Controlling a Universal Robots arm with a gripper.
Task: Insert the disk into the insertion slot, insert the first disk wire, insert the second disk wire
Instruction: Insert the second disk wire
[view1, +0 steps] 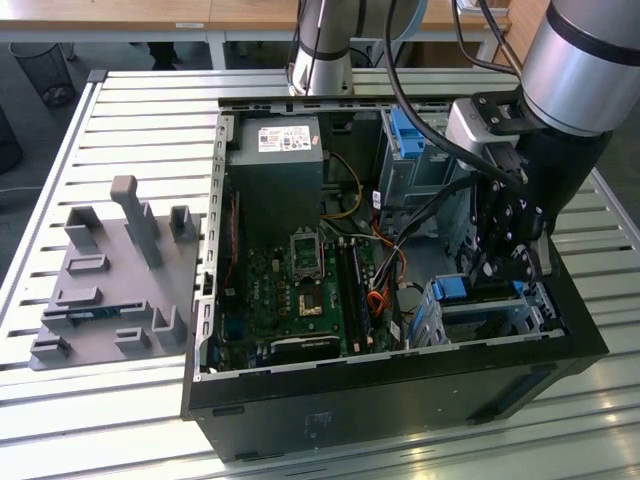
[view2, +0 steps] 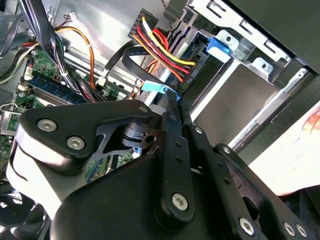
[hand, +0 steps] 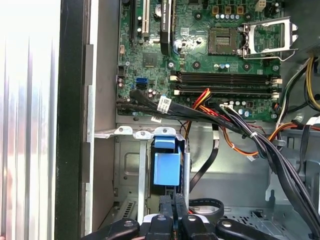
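- The claw (view1: 500, 265) is seen at the lower right of the exterior view, lowered into the open black computer case (view1: 400, 400) on the slatted white metal bench (view1: 130, 110).
- In the first wrist view the claw's (hand: 173, 205) two black fingers are pressed together. Their tips meet the near end of the disk's bright blue plastic carrier. Whether a thin edge is nipped between them cannot be told.
- The disk (hand: 166, 167), a flat drive in a bright blue carrier, lies straight ahead of the fingertips. It is judged to sit within the insertion slot (hand: 127, 175), the low cage of silver perforated sheet metal. Its long axis runs away from the claw toward the green motherboard (hand: 210, 50).
- In the exterior view the disk (view1: 455, 290) and insertion slot (view1: 490, 318) are placed in the case's lower right corner, just under the claw.
- A bundle of black cables (hand: 200, 112) crosses between the slot and the motherboard, and red, yellow and orange wires (view2: 165, 55) hang close beyond the fingertips. These are judged the likeliest hindrance.
- A smaller blue plastic tab (view1: 405, 130) sits on the taller grey bay, toward the upper right.
- A grey moulded fixture board (view1: 110, 270) lies at the left, well apart.
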